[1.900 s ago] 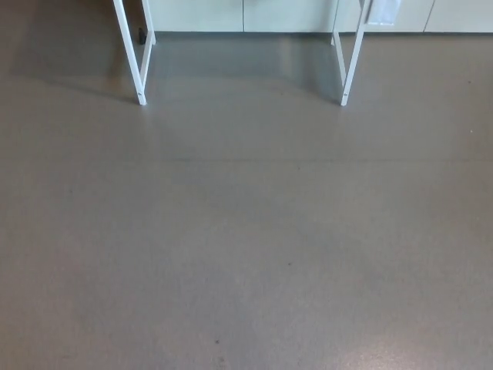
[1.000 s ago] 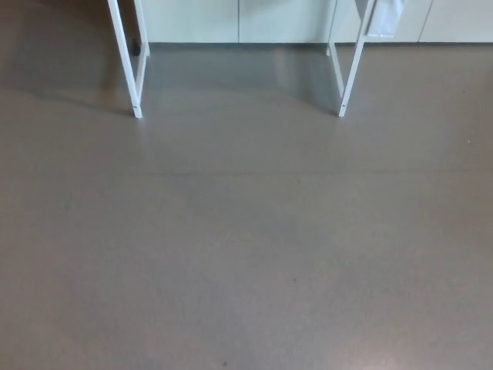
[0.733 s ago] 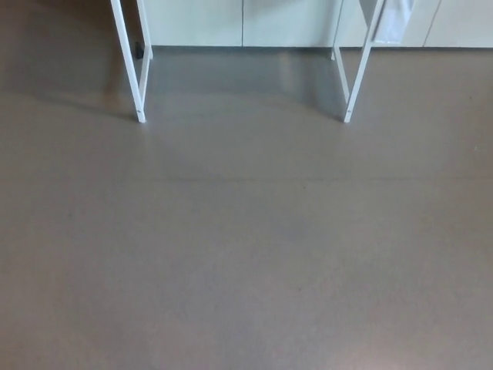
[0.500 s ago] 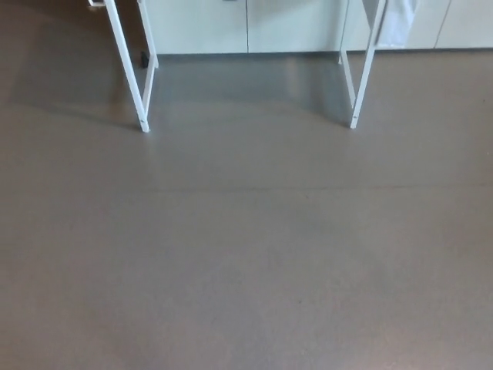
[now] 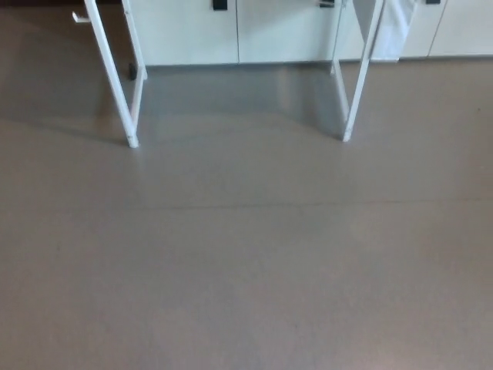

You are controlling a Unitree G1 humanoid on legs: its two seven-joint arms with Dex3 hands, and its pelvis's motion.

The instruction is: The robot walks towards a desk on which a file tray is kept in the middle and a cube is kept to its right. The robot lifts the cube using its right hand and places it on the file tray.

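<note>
White desk legs and pale cabinets, both cut off at the top edge.

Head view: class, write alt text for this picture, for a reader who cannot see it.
A bare grey-brown floor fills most of the picture, seen from above. Two white desk legs stand near the top, one at upper left and one at upper right, with pale cabinets along the wall behind them. The desktop and the robot's hands are out of view.

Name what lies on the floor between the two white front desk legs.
In the head view, the grey floor between the left desk leg and the right desk leg is bare. White cabinets stand further back.
</note>
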